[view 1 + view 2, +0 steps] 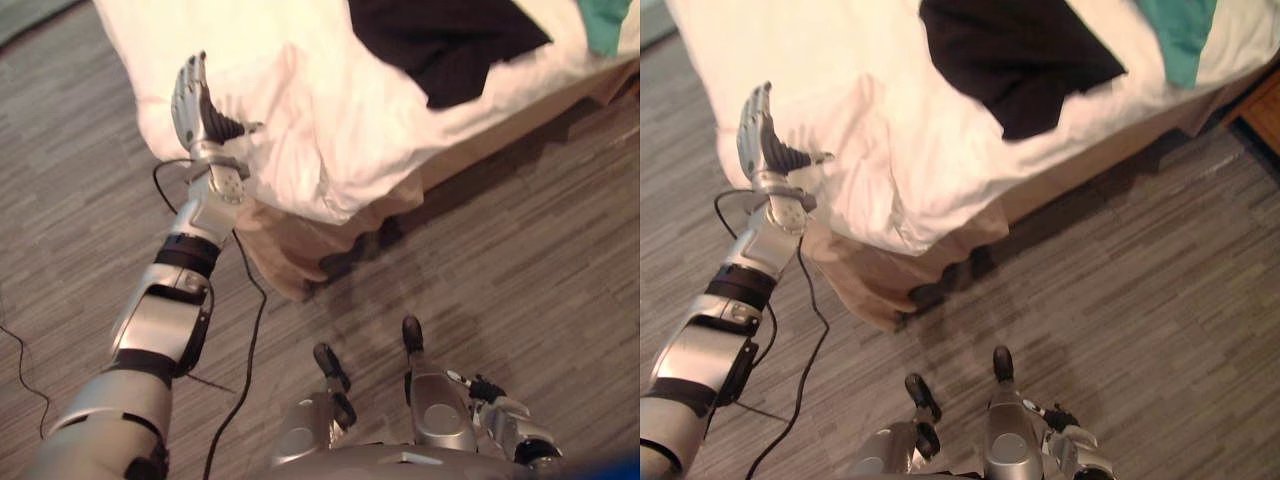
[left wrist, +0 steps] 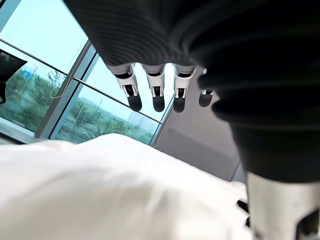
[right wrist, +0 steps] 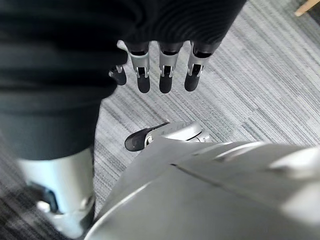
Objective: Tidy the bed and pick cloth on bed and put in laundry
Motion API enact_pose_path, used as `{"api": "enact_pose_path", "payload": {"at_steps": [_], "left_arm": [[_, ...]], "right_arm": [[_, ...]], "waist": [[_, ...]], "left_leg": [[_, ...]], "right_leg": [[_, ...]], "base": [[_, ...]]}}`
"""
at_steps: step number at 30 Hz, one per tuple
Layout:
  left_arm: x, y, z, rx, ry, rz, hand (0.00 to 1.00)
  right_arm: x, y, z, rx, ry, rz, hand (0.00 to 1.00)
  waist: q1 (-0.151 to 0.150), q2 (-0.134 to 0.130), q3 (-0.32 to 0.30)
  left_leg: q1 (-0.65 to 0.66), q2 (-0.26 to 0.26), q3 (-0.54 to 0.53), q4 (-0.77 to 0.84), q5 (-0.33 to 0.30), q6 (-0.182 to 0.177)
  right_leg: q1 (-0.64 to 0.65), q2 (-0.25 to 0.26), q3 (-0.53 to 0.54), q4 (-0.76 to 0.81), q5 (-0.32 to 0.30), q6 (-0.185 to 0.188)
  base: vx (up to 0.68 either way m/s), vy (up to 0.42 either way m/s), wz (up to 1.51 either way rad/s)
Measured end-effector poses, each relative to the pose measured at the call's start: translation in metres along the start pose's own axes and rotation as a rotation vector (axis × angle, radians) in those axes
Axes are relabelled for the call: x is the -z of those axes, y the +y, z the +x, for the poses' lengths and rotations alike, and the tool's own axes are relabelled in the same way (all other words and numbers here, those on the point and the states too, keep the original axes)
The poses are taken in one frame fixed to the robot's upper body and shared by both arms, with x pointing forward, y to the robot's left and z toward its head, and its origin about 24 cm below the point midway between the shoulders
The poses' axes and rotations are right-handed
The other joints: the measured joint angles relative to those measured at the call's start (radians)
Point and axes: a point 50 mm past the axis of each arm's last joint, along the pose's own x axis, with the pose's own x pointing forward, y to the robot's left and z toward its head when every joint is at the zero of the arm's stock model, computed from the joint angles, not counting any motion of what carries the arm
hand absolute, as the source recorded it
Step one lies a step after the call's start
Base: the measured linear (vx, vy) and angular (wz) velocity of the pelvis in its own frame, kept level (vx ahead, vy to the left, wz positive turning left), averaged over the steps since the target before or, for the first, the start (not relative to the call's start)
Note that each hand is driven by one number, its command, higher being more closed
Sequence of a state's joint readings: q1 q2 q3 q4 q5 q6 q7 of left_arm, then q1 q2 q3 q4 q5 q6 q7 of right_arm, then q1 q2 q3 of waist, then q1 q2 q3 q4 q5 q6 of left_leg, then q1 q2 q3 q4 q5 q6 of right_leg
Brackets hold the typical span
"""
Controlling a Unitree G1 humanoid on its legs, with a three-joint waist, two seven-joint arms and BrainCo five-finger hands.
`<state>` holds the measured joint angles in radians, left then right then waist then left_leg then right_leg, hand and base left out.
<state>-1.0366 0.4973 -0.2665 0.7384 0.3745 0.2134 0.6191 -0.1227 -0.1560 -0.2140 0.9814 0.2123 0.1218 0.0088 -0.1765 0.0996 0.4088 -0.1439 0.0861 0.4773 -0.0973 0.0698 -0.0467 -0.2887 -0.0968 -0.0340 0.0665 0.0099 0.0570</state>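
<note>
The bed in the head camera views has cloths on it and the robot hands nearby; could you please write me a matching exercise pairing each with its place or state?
Things:
1. black cloth
2. teal cloth
3. left robot hand
4. right robot hand

Places or states:
A. open, low over the grey floor
B. on the white bedding, farthest to the robot's right
C. open, raised beside the bedding's corner
D. spread on the bedding, left of the other cloth

Pairs: 1-D, 2-B, 3-C, 4-A.
</note>
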Motion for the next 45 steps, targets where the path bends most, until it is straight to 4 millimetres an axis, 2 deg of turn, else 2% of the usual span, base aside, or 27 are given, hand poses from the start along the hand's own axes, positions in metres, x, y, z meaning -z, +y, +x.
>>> {"api": "enact_pose_path", "payload": {"at_steps": [3,4,5,6,8,11,14,16,24,28,30,32,33,35,36,38,40,41,42,43,44,45], "left_arm": [[-0.014,0.001,0.006,-0.012,0.019,0.031,0.00],[-0.017,0.001,0.006,-0.012,0.028,0.056,1.00],[-0.021,0.002,0.008,-0.017,0.042,0.068,1.00],[-0.024,0.003,0.009,-0.020,0.046,0.064,1.00],[-0.045,0.009,0.015,-0.050,0.034,0.043,1.00],[-0.061,0.019,0.021,-0.032,-0.010,0.100,1.00],[-0.062,0.021,0.022,0.034,-0.013,0.192,1.00],[-0.060,0.019,0.022,0.071,0.004,0.206,1.00],[-0.049,0.004,0.014,0.198,-0.006,0.191,1.00],[-0.029,-0.020,-0.006,0.315,-0.019,0.112,1.00],[-0.021,-0.030,-0.018,0.351,-0.056,0.089,1.00],[-0.004,-0.044,-0.041,0.408,-0.087,0.057,1.00],[0.002,-0.046,-0.047,0.419,-0.091,0.051,0.00],[0.030,-0.052,-0.076,0.486,-0.095,0.040,0.00],[0.037,-0.052,-0.083,0.498,-0.097,0.043,0.00],[0.064,-0.048,-0.114,0.544,-0.105,0.031,0.00],[0.081,-0.042,-0.136,0.575,-0.105,0.032,0.00],[0.099,-0.039,-0.159,0.615,-0.075,0.026,0.00],[0.106,-0.038,-0.169,0.633,-0.057,0.026,0.00],[0.119,-0.037,-0.189,0.678,-0.028,0.034,0.00],[0.124,-0.037,-0.197,0.698,-0.016,0.039,0.00],[0.133,-0.036,-0.216,0.740,0.016,0.037,0.00]], "right_arm": [[-0.026,0.016,0.000,-0.052,-0.107,0.018,0.00],[-0.033,0.022,0.000,-0.070,-0.135,0.036,0.00],[-0.041,0.030,-0.002,-0.095,-0.174,0.045,0.00],[-0.045,0.033,-0.003,-0.106,-0.196,0.042,0.00],[-0.064,0.044,-0.007,-0.146,-0.271,0.093,0.00],[-0.084,0.053,-0.009,-0.183,-0.327,0.131,0.00],[-0.103,0.060,-0.013,-0.222,-0.387,0.124,0.00],[-0.106,0.060,-0.014,-0.226,-0.396,0.109,0.00],[-0.102,0.047,-0.011,-0.153,-0.387,0.016,0.00],[-0.079,0.034,-0.007,-0.089,-0.330,-0.032,0.00],[-0.066,0.027,-0.006,-0.063,-0.294,-0.036,0.00],[-0.048,0.021,-0.004,-0.033,-0.234,-0.036,0.00],[-0.044,0.019,-0.004,-0.027,-0.220,-0.039,0.00],[-0.031,0.013,-0.002,0.006,-0.166,-0.044,0.00],[-0.028,0.011,-0.002,0.015,-0.154,-0.039,0.00],[-0.001,-0.004,-0.004,0.059,-0.073,-0.020,0.00],[0.016,-0.011,-0.006,0.078,-0.018,-0.018,0.00],[0.032,-0.016,-0.009,0.093,0.034,-0.018,0.00],[0.037,-0.017,-0.010,0.098,0.052,-0.017,0.00],[0.045,-0.019,-0.012,0.104,0.081,-0.015,0.00],[0.048,-0.020,-0.012,0.105,0.091,-0.013,0.00],[0.052,-0.020,-0.013,0.106,0.105,-0.011,0.00]], "waist": [[0.002,-0.009,0.026],[0.005,-0.019,0.034],[0.006,-0.030,0.054],[0.005,-0.033,0.064],[0.016,-0.035,0.070],[0.026,-0.038,0.085],[0.028,-0.035,0.092],[0.023,-0.034,0.092],[0.006,-0.026,0.087],[0.010,-0.002,0.069],[0.022,0.012,0.054],[0.033,0.026,0.005],[0.033,0.027,-0.006],[0.035,0.033,-0.044],[0.036,0.035,-0.052],[0.061,0.032,-0.119],[0.075,0.030,-0.163],[0.088,0.019,-0.191],[0.091,0.016,-0.202],[0.100,0.005,-0.219],[0.108,0.000,-0.222],[0.121,-0.014,-0.234]], "left_leg": [[-0.046,0.002,0.017,0.000,0.011,0.001],[-0.053,0.003,0.031,0.000,0.017,-0.004],[-0.054,0.006,0.047,0.000,0.023,-0.005],[-0.055,0.007,0.055,0.001,0.023,-0.005],[-0.122,0.010,0.072,0.033,0.023,-0.005],[-0.153,0.010,0.099,0.046,0.023,-0.005],[-0.154,0.007,0.122,0.048,0.023,-0.005],[-0.149,-0.003,0.126,0.047,0.022,-0.006],[-0.087,-0.061,0.170,0.010,0.016,-0.006],[-0.024,-0.073,0.170,0.013,0.017,-0.006],[0.003,-0.074,0.170,0.014,0.017,-0.006],[0.019,-0.074,0.162,0.011,0.017,-0.006],[0.025,-0.074,0.155,0.011,0.017,-0.006],[0.067,-0.066,0.113,0.010,0.017,-0.006],[0.079,-0.064,0.105,0.009,0.017,-0.006],[0.110,-0.057,0.055,0.007,0.015,-0.008],[0.122,-0.050,0.023,0.002,0.009,-0.018],[0.140,-0.045,-0.006,0.001,0.004,-0.023],[0.144,-0.044,-0.018,0.001,0.004,-0.023],[0.153,-0.042,-0.038,0.001,0.004,-0.023],[0.162,-0.040,-0.048,0.001,0.004,-0.023],[0.167,-0.037,-0.055,0.001,0.003,-0.024]], "right_leg": [[-0.066,-0.002,0.019,0.029,0.001,-0.001],[-0.083,-0.003,0.027,0.038,0.001,-0.001],[-0.090,-0.003,0.035,0.046,0.001,-0.001],[-0.093,-0.003,0.035,0.049,0.001,-0.001],[-0.168,-0.010,0.044,0.089,0.001,-0.001],[-0.211,-0.014,0.048,0.118,0.000,-0.001],[-0.223,-0.020,0.049,0.133,-0.008,-0.002],[-0.228,-0.031,0.048,0.154,-0.027,0.000],[-0.221,-0.091,0.047,0.242,-0.075,0.037],[-0.148,-0.120,0.003,0.255,-0.087,0.055],[-0.114,-0.128,-0.026,0.257,-0.091,0.059],[-0.082,-0.136,-0.060,0.259,-0.106,0.060],[-0.071,-0.137,-0.069,0.259,-0.109,0.062],[-0.003,-0.137,-0.114,0.243,-0.112,0.062],[0.022,-0.136,-0.128,0.229,-0.112,0.062],[0.108,-0.126,-0.172,0.160,-0.111,0.061],[0.155,-0.114,-0.197,0.118,-0.110,0.060],[0.205,-0.107,-0.222,0.081,-0.109,0.058],[0.222,-0.104,-0.234,0.068,-0.108,0.056],[0.254,-0.095,-0.250,0.043,-0.104,0.053],[0.269,-0.093,-0.257,0.034,-0.101,0.051],[0.288,-0.085,-0.261,0.015,-0.095,0.049]], "base": [[0.02,0.000,-0.12],[0.03,0.008,-0.17],[0.02,-0.001,-0.15],[0.00,0.002,-0.05],[0.00,0.006,0.03],[-0.01,0.012,-0.03],[0.00,0.000,0.00],[0.00,0.008,0.02],[0.06,0.038,0.07],[0.17,-0.017,0.16],[0.15,-0.053,0.16],[0.15,-0.067,0.26],[0.16,-0.086,0.32],[0.19,-0.109,0.33],[0.14,-0.080,0.37],[0.12,-0.062,0.42],[0.13,-0.041,0.45],[0.13,-0.024,0.49],[0.09,-0.019,0.54],[0.05,-0.020,0.36],[0.04,-0.015,0.33],[0.01,-0.004,0.21]]}}
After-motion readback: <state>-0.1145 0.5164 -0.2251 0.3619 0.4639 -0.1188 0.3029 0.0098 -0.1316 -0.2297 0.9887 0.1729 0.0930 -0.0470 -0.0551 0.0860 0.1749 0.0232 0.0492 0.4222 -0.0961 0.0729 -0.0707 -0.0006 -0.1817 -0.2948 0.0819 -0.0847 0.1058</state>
